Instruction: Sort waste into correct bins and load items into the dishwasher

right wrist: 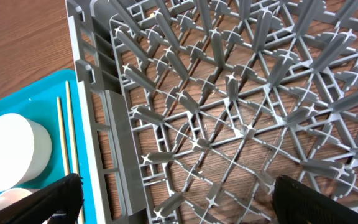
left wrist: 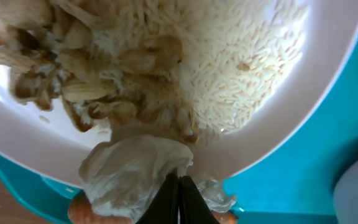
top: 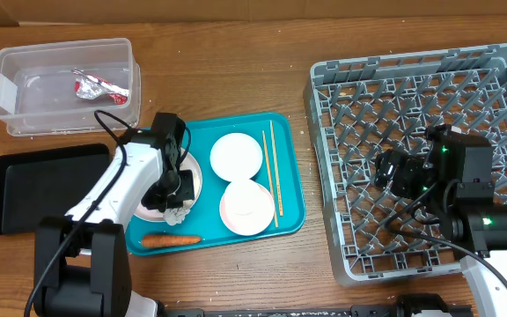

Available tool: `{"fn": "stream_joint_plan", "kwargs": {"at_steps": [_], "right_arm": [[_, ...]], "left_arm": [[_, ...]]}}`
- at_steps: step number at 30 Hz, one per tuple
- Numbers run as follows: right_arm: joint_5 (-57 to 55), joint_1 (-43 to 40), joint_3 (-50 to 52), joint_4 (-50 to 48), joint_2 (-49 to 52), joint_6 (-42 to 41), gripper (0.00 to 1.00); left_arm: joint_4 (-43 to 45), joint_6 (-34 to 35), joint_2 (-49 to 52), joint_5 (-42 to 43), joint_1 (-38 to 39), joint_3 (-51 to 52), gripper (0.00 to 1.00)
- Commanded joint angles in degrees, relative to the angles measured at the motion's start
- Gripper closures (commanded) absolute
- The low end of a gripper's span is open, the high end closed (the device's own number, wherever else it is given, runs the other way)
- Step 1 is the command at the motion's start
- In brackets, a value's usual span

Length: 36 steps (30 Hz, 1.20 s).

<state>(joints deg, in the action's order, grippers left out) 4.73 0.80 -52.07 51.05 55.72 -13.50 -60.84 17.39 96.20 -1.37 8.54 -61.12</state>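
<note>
Lower left, the left hand (left wrist: 180,190) is closed, apparently pinching the small crumpled white scrap (left wrist: 129,177) at the rim of the round white plate (left wrist: 312,99); the right hand (top: 397,173) gapes open above the grey plastic lattice rack (top: 359,97).

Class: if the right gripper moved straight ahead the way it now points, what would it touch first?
The right gripper would most likely meet the lattice base of the large grey plastic dish rack, directly ahead between its open jaws; nothing shows in between, though depth is unclear.
</note>
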Motion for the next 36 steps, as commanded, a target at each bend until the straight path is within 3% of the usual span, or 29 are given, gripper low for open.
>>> {"fn": "stream_joint_plan", "kwargs": {"at_steps": [1, 3, 5, 7, 11, 19, 28, 36], "right_arm": [[0.46, 0.22, -1.46, -0.13, -0.35, -0.26, 0.00], [0.48, 0.22, -1.46, -0.13, -0.35, -0.26, 0.00], [0.48, 0.22, -1.46, -0.11, -0.35, -0.26, 0.00], [0.48, 0.22, -1.46, -0.11, -0.35, -0.26, 0.00], [0.46, 0.22, -1.46, -0.17, -0.35, -0.24, 0.00], [0.42, 0.22, -1.46, -0.35, -0.35, -0.04, 0.00], [0.44, 0.22, -1.46, -0.33, -0.35, -0.07, 0.00], [0.46, 0.22, -1.46, -0.33, -0.35, -0.07, 0.00]], "left_arm": [[-1.99, 0.81, 0.31, -0.68, -0.92, -5.49, 0.96], [-3.78, 0.85, 0.31, -0.68, -1.14, -7.17, 0.96], [-5.40, 0.94, 0.31, -0.46, -1.11, -7.78, 0.60], [-6.93, 2.34, 0.33, -0.55, -1.11, -7.74, 0.56], [-7.82, 3.52, 0.33, -0.55, -1.11, -7.61, 0.57], [-4.07, 5.38, 0.90, 3.82, -0.35, -7.45, 0.42], [2.21, -0.28, 2.32, 7.39, -0.20, -7.10, 0.41], [-0.70, -2.45, 2.43, 6.73, 0.59, -6.91, 0.48]]}}
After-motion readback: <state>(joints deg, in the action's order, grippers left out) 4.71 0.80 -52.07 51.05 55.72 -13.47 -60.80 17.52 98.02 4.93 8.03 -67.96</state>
